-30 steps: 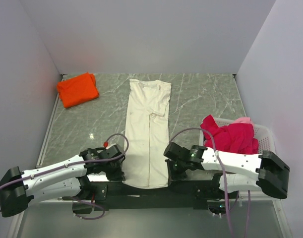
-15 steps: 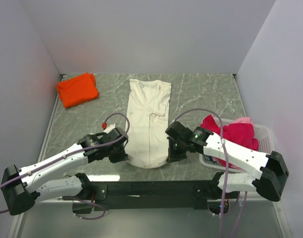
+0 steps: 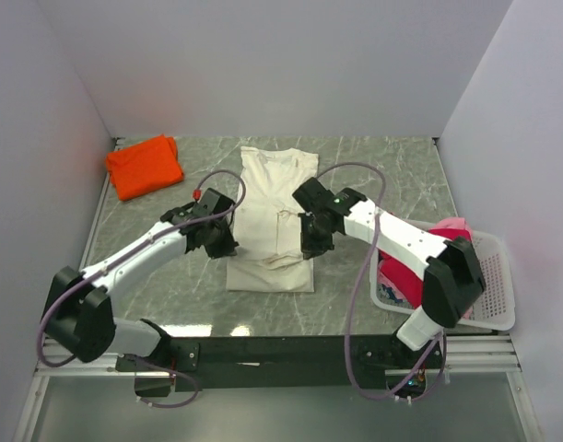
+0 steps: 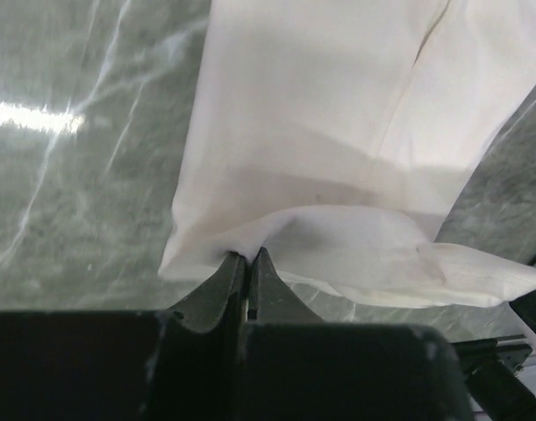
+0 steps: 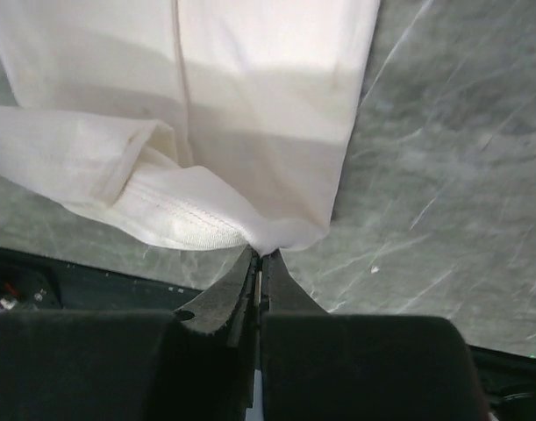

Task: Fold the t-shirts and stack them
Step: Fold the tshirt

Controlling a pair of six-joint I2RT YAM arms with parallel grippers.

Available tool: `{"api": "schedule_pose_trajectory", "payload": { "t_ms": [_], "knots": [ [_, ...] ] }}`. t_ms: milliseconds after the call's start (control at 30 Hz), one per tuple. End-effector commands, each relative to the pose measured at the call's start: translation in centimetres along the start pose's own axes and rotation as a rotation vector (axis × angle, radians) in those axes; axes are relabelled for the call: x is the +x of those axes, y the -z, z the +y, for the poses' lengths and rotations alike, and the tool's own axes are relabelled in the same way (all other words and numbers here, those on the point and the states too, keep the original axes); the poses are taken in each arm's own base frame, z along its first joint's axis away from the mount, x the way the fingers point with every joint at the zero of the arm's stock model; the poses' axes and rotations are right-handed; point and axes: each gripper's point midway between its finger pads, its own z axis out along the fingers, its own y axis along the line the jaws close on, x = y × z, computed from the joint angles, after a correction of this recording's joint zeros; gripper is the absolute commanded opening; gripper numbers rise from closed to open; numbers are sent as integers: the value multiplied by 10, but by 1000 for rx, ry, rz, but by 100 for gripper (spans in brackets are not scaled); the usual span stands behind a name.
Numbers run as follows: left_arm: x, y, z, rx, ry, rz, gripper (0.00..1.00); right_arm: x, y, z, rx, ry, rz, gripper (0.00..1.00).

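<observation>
The cream t-shirt lies lengthwise down the middle of the table, its near end lifted and doubled back over itself. My left gripper is shut on the hem's left corner, seen up close as cream t-shirt pinched at the left gripper. My right gripper is shut on the right corner; the cream t-shirt bunches at the right gripper. A folded orange t-shirt rests at the far left. A crimson t-shirt and a pink one sit in the basket.
A white lattice basket stands at the right edge of the table, partly behind my right arm. Grey walls close the table on the left, back and right. Marble table surface shows on both sides of the cream shirt.
Both grippers have carried the cream shirt's near hem away from the table's front edge toward the middle, doubling the lower part over. The arms have stretched forward.
</observation>
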Motion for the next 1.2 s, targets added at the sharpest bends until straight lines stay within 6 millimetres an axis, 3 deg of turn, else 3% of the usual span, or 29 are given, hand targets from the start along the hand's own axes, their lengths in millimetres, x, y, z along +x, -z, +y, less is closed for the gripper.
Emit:
{"api": "schedule_pose_trajectory", "payload": {
  "t_ms": [0,100,267,567,700,900,1167],
  "knots": [
    [-34,-3,-31,105,-59,-46,0,-30,0,-6,35,28,-30,0],
    [-56,-11,-43,132,-44,-49,0,-49,-5,-11,48,11,-32,0],
    [-77,-31,-47,107,-58,-24,0,-80,-12,-14,63,8,-44,0],
    [-112,-59,-33,99,-35,13,1,-126,-37,-26,92,-28,-26,0],
    [-119,-81,-32,135,-38,74,0,-135,-54,-28,105,-33,-2,0],
    [-135,-98,-37,194,-60,97,2,-147,-69,-29,113,-53,22,0],
    [-149,-110,-36,286,-79,126,5,-152,-69,-30,130,-94,27,0]
  ]
}}
